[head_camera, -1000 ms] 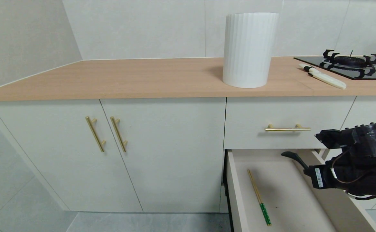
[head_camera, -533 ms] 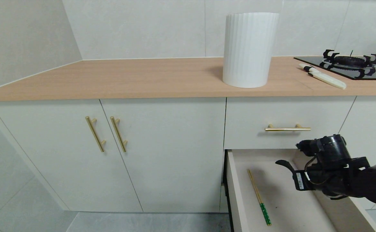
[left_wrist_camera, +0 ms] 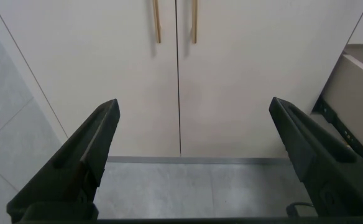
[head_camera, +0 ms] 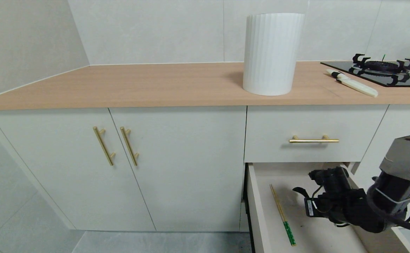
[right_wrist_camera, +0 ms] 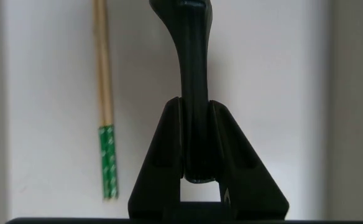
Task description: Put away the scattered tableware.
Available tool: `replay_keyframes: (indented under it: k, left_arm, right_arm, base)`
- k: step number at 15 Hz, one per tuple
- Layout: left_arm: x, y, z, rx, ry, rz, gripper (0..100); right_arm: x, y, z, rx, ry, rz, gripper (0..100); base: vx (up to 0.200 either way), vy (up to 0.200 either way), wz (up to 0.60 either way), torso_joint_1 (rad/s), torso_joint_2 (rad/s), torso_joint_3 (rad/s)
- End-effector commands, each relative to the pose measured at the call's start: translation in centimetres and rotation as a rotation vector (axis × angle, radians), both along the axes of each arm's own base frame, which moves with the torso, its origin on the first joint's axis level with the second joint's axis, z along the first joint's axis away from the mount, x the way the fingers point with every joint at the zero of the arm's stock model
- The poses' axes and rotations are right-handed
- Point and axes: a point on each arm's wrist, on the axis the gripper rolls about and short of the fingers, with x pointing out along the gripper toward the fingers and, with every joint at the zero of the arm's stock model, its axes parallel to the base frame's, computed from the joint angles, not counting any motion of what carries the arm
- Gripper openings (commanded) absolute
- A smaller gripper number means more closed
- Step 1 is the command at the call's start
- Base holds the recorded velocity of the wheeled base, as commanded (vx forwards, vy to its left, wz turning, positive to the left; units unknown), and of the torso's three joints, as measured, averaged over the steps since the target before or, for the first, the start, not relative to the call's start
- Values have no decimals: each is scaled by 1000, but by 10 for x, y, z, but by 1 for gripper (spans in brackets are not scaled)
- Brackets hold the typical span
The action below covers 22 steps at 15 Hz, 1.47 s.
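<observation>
The lower drawer (head_camera: 257, 207) stands pulled out. A pair of wooden chopsticks (head_camera: 282, 215) with green ends lies on its floor, toward the left wall. My right gripper (head_camera: 306, 201) hangs low inside the drawer, just right of the chopsticks, shut on a slim black utensil (head_camera: 299, 191). In the right wrist view the black utensil (right_wrist_camera: 191, 37) juts out past the closed fingers (right_wrist_camera: 169, 118), with the chopsticks (right_wrist_camera: 105, 99) beside it. A white-handled knife (head_camera: 354, 86) lies on the counter. My left gripper (left_wrist_camera: 194, 124) is open and faces the cabinet doors, low near the floor.
A tall white ribbed container (head_camera: 271, 52) stands on the wooden counter (head_camera: 138, 84). A black gas hob (head_camera: 384, 70) sits at the far right. The upper drawer with a gold handle (head_camera: 313, 141) is closed. Two cabinet doors with gold handles (head_camera: 115, 146) are on the left.
My right arm has come down and to the left, carrying the black utensil deeper into the open drawer and closer to the chopsticks. The chopsticks and the knife have not moved.
</observation>
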Motion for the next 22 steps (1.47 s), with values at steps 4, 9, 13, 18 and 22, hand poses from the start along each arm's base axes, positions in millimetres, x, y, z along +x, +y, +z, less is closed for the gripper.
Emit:
replay_keyframes:
  k: [4,9,13,18,22]
  left_arm:
    - [0,0,0,-2,2,1,100]
    - [0,0,0,-2,2,1,100]
    - [0,0,0,0,2,1,100]
    - [0,0,0,0,2,1,100]
    - [0,0,0,-2,2,1,100]
  right_arm:
    - [1,0,-38,-44,63,-21,0]
    - [1,0,-39,-45,66,-21,0]
    - [1,0,-41,-48,70,-22,0]
    - [0,-1,-40,-47,69,-24,100]
    - [-5,-3,-24,-29,37,-31,100]
  base:
    - [0,0,0,0,0,0]
    - [0,0,0,0,0,0]
    - [0,0,0,0,0,0]
    - [0,0,0,0,0,0]
    - [0,0,0,0,0,0]
